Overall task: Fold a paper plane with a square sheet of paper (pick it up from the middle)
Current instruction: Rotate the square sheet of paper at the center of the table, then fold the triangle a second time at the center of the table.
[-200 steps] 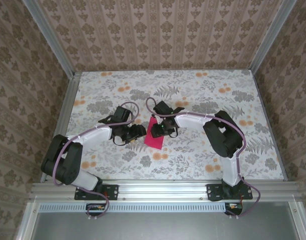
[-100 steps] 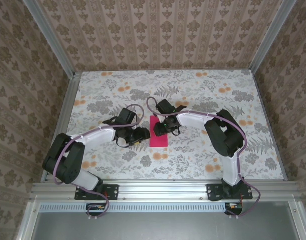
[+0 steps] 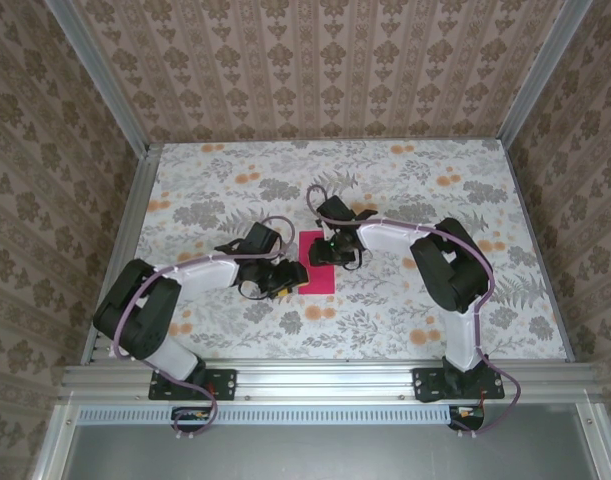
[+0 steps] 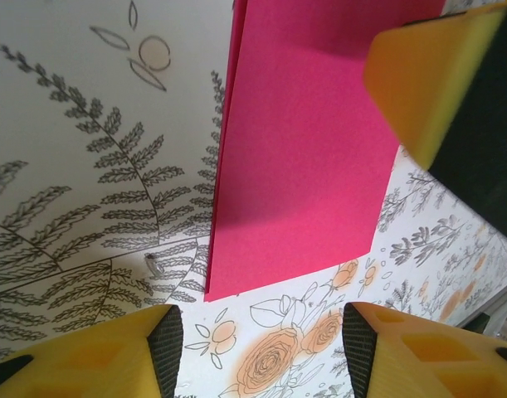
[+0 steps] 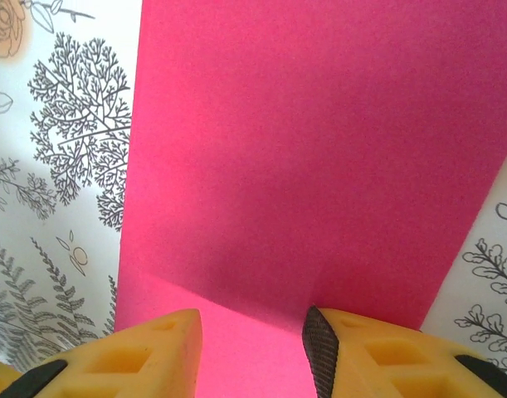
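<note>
The square sheet of paper [image 3: 319, 273] is bright magenta and lies flat on the table as an upright rectangle, doubled along its left edge [image 4: 303, 149]. My right gripper [image 3: 329, 252] stands over its far end, open, with both yellow fingertips down on the paper [image 5: 319, 149] and nothing between them [image 5: 251, 348]. My left gripper [image 3: 287, 281] is open at the sheet's near left corner. Its jaws [image 4: 261, 348] straddle bare table just short of the paper's edge. No paper plane is in view.
The table [image 3: 405, 180] has a floral cover and is walled on three sides by patterned panels. A metal rail [image 3: 325, 375] runs along the near edge. The right gripper's yellow finger [image 4: 427, 75] juts into the left wrist view above the paper.
The paper has turned from tilted to square with the table. My left gripper has moved right, up to its near left corner. The right gripper has shifted slightly farther and right.
</note>
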Robot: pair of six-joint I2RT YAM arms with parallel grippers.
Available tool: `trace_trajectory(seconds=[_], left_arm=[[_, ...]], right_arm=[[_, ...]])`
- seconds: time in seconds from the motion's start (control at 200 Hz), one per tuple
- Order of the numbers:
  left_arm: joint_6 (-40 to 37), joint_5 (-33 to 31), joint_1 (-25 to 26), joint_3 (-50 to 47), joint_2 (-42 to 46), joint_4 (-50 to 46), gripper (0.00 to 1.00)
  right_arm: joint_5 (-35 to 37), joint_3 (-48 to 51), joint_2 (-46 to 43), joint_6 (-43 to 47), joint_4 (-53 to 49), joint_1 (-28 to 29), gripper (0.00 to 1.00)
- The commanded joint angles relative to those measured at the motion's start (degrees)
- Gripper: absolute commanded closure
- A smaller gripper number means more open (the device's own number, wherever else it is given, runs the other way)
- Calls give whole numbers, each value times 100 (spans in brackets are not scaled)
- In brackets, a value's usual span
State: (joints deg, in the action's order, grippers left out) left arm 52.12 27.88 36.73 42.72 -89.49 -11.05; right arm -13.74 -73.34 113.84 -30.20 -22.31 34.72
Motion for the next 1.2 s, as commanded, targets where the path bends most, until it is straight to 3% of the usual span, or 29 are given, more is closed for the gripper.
trace_trajectory(seconds=[0.0, 0.75, 1.195], left_arm=[[152, 171, 52, 105, -152, 40, 43], [95, -76, 80, 364, -227, 141, 49], [351, 75, 69, 429, -417, -60, 42]], right_arm=[[-132, 281, 320, -466, -249, -115, 58], [-200, 505, 344, -524, -77, -180, 58], [-138, 526, 332, -523, -64, -176, 59]])
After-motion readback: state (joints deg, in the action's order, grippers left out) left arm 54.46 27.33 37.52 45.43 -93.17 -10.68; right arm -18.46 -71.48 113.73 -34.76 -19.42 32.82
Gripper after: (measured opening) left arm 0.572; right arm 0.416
